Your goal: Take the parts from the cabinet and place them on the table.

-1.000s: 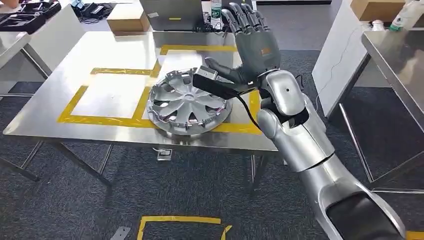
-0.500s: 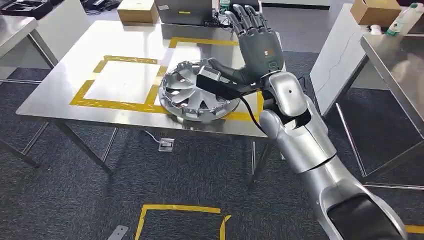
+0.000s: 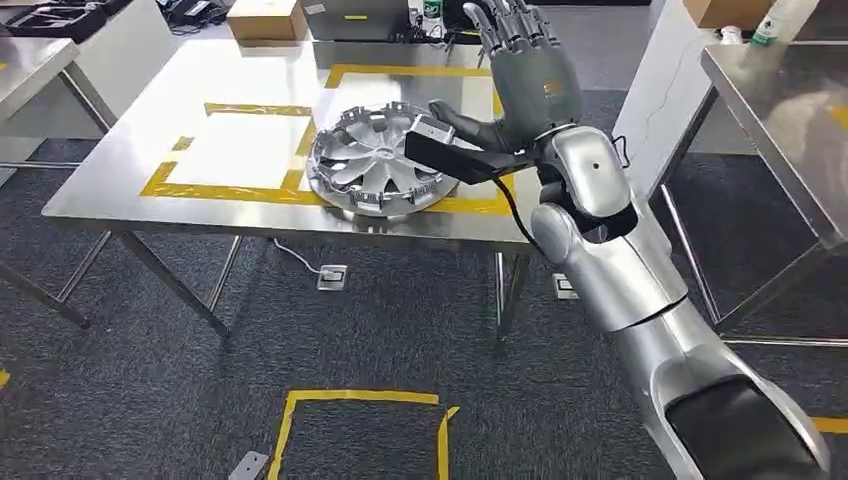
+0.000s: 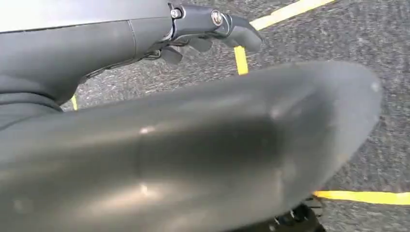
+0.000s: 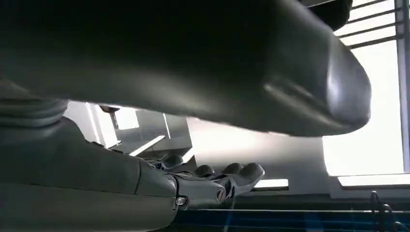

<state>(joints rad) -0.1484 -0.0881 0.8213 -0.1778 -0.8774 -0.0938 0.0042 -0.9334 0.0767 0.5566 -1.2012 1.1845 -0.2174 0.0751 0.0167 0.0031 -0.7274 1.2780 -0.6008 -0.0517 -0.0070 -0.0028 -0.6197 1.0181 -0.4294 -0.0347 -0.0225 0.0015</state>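
Observation:
A silver wheel cover [image 3: 375,160] lies flat on the steel table [image 3: 130,190], across the yellow tape line between two marked squares. My right hand [image 3: 530,75] is raised above the table's right part, just right of the wheel cover and not touching it. Its fingers point up and are spread, with nothing in them. In the right wrist view the same hand [image 5: 212,183] has straight fingers and holds nothing. In the left wrist view my left hand [image 4: 193,145] hangs over the carpet, its thumb apart from its fingers [image 4: 212,24], with nothing in it.
A second steel table [image 3: 790,110] stands at the right in front of a white panel [image 3: 660,90]. A cardboard box [image 3: 265,18] sits at the far edge. On the dark carpet there is a yellow tape square [image 3: 360,400] and a power strip [image 3: 332,276] under the table.
The whole view has shifted, so the camera moved and the table now looks slightly farther. My right hand stays raised and empty, and the wheel cover keeps its place on the tape.

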